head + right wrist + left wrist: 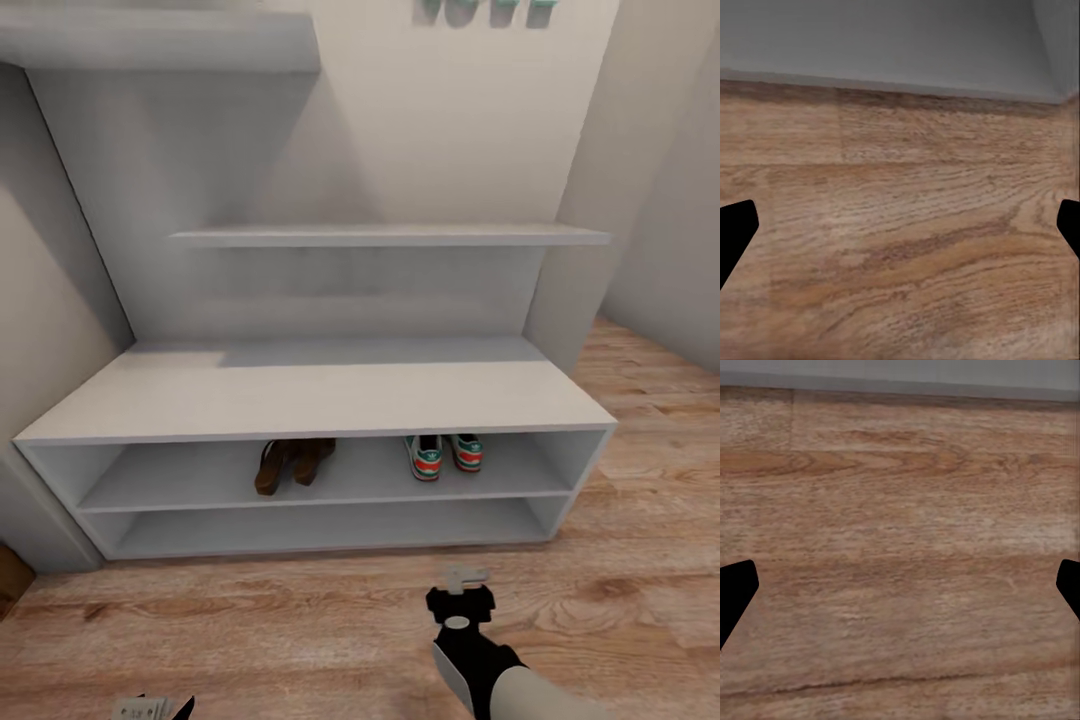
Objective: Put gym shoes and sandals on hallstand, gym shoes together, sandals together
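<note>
Inside the hallstand's (320, 400) upper compartment sit both sandals (292, 464) and, rightward, both gym shoes (444, 454) — paired. Both grippers — left gripper (900, 585), right gripper (900, 225) — hang released before it, over the corridor floor (300, 630).

Two off-white, green-striped, red-soled gym shoes (445, 453); two flat dark-brown leather-look sandals (292, 463); one pale-grey two-compartment hallstand (320, 400).

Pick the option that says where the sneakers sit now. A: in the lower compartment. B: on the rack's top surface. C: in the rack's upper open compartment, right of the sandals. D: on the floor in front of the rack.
C: the sneakers stand side by side in the upper compartment of the rack, to the right of the sandals, heels facing out.
</note>
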